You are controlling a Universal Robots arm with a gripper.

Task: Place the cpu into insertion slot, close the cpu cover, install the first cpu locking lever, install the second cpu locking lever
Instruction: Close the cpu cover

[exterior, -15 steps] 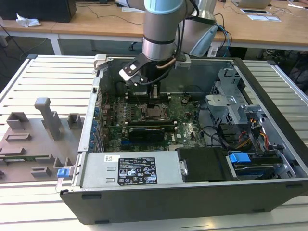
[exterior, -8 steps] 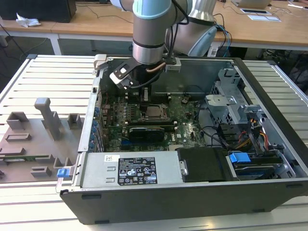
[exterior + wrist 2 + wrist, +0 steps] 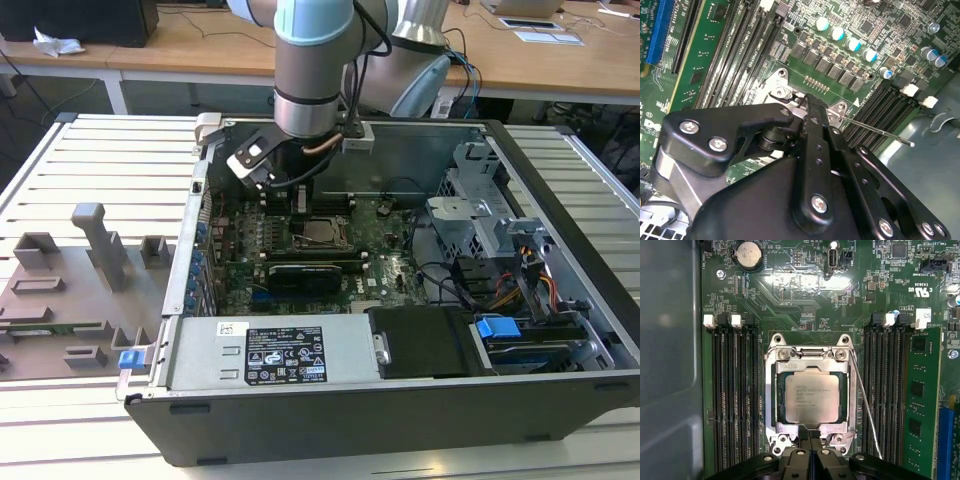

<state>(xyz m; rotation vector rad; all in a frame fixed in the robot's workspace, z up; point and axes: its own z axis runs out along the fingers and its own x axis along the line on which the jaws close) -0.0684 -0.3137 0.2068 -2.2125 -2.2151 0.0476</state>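
The black gripper point(image 3: 810, 440), clenched on nothing, sits just short of the square silver-grey cpu point(image 3: 812, 397) under its lowered silver frame cpu cover point(image 3: 776, 400); the thin steel wire locking lever point(image 3: 869, 410) splayed beside it likely wants steady pressure down and inward, without slipping onto the green motherboard point(image 3: 790, 300).

Arm vertical, gripper closed.
My arm point(image 3: 313, 90) hangs upright with the wrist pointing straight down; my gripper point(image 3: 810, 447) has both fingers point(image 3: 815, 150) pressed together, no gap at the tips.
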